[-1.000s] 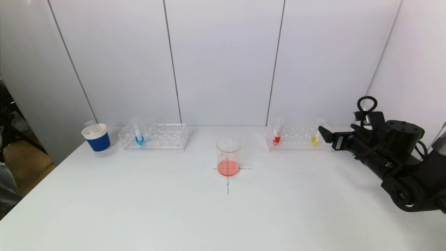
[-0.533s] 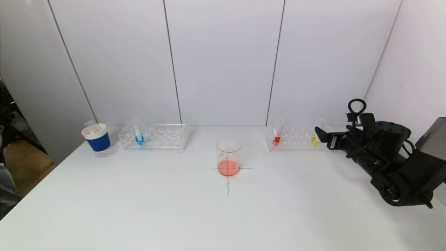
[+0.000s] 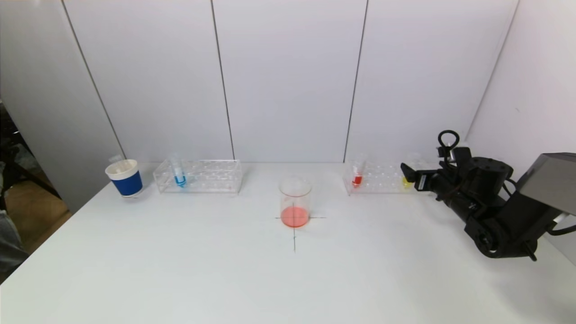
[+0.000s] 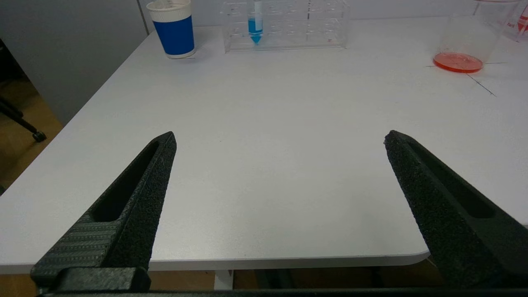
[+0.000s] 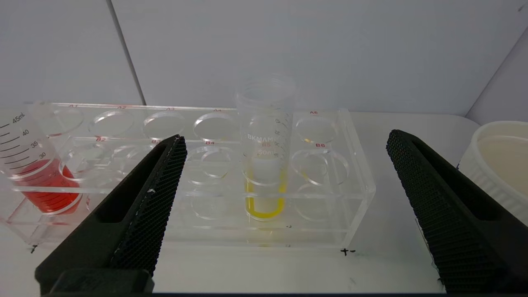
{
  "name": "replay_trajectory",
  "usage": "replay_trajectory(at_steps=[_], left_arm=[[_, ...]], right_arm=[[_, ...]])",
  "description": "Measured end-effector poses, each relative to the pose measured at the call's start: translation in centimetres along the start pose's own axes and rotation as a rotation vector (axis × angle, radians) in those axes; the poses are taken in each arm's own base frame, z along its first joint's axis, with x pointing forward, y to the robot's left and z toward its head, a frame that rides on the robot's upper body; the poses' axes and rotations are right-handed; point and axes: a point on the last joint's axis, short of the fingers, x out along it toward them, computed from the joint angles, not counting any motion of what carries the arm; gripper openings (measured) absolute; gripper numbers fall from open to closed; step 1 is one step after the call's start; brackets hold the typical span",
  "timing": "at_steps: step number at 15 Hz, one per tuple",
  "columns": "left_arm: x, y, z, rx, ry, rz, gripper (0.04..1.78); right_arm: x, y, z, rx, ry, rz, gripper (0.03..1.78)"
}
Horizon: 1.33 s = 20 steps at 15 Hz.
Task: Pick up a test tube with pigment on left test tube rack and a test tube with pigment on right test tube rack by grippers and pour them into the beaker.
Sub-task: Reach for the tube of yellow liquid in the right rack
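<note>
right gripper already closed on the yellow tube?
No. In the right wrist view the right gripper stands wide open, with the yellow tube upright in the right rack between its fingers, untouched.

Right gripper [image 3: 408,173] sits level at the right end of the right test tube rack [image 3: 380,177], just in front of the yellow tube [image 3: 406,180]. Red tube [image 3: 357,176] stands farther along that rack. Beaker [image 3: 295,201], holding red liquid, stands well apart on the table [image 3: 225,270].
</note>
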Motion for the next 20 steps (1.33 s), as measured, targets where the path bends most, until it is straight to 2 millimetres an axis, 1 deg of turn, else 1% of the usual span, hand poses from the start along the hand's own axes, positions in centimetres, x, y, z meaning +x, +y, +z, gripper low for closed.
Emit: replay_trajectory(at_steps=[9,15,20], left_arm=[[0.0,0.0,0.0,0.0,0.0,0.0,1.76],[0.0,0.0,0.0,0.0,0.0,0.0,1.76],[0.0,0.0,0.0,0.0,0.0,0.0,1.76]], right_arm=[[1.5,0.1,-0.7,-0.002,-0.009,0.0,1.76],[2.4,0.2,-0.7,-0.005,-0.027,0.002,1.76],[3.3,0.6,-1.0,-0.013,-0.033,0.008,1.76]])
